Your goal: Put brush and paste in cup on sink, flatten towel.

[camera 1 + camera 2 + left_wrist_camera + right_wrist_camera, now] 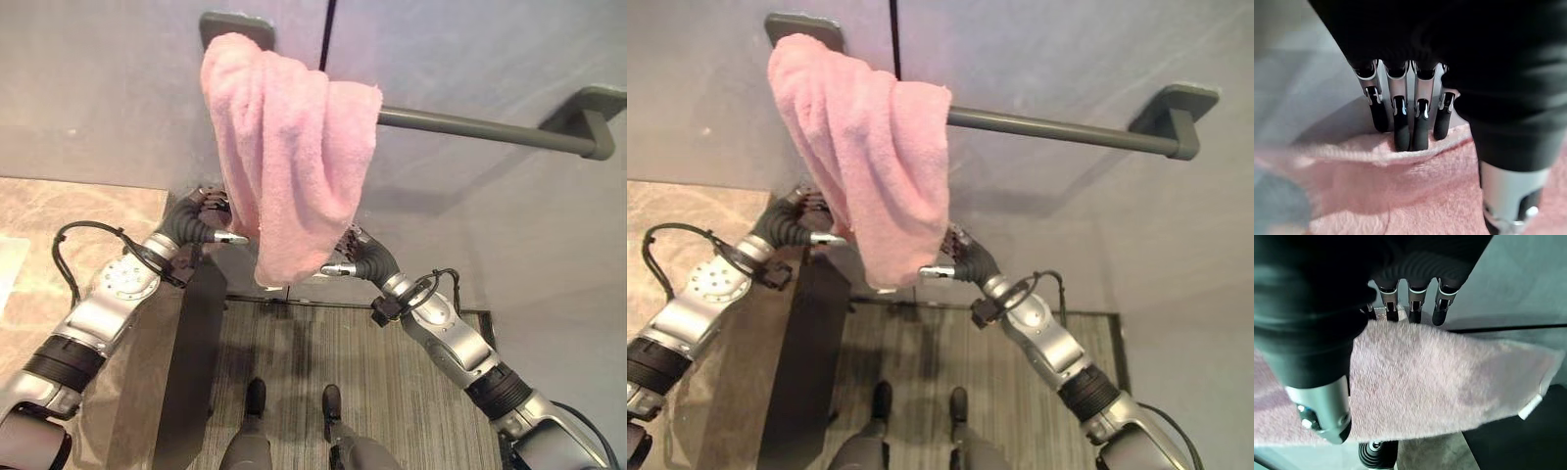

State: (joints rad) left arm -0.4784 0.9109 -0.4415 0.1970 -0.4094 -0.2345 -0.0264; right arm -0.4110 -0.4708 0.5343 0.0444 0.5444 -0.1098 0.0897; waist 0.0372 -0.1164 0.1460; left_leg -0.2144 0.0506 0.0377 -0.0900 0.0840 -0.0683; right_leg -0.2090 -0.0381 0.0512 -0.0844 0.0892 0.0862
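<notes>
Pink towel (284,147) hangs bunched lengthwise down off the rail (470,127), both hands (208,220) (358,257) touching it.

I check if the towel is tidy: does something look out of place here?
Yes. The pink towel hangs bunched at the left end of the grey rail, not spread flat. Both hands touch its lower part.
</notes>
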